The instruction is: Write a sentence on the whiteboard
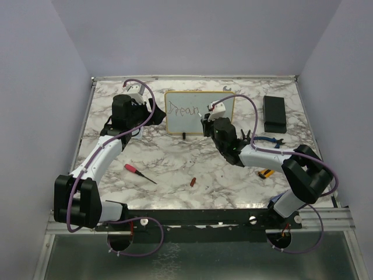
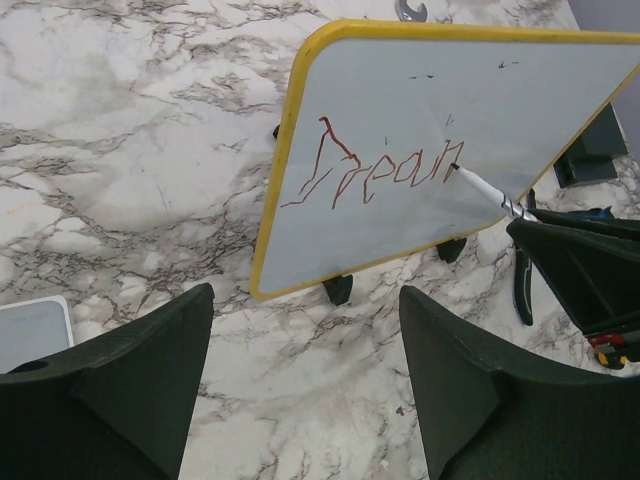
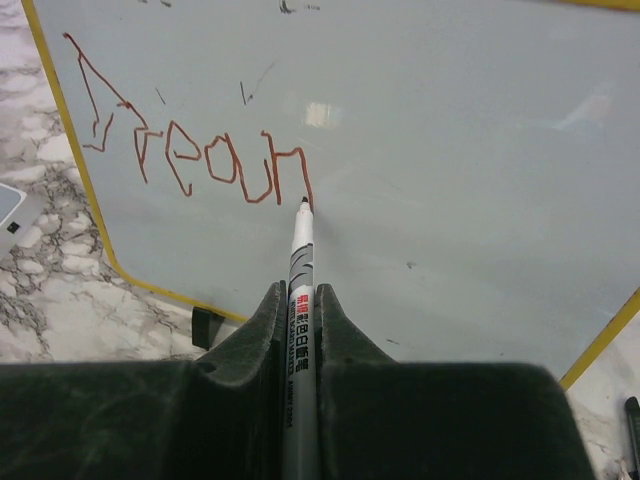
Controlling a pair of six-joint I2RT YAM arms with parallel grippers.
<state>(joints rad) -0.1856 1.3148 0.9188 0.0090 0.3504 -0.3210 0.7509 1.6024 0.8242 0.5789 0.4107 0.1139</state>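
one whiteboard (image 1: 195, 125) stands upright at the back middle of the worktop (image 1: 169, 154); on it the sentence (image 3: 205, 160) is one line of five reddish letters reading "drean"; the right jaws are clenched on one marker (image 3: 301, 240), its tip touching the board at the last letter's foot; the left jaws stand released near the board's left edge, grasping nothing
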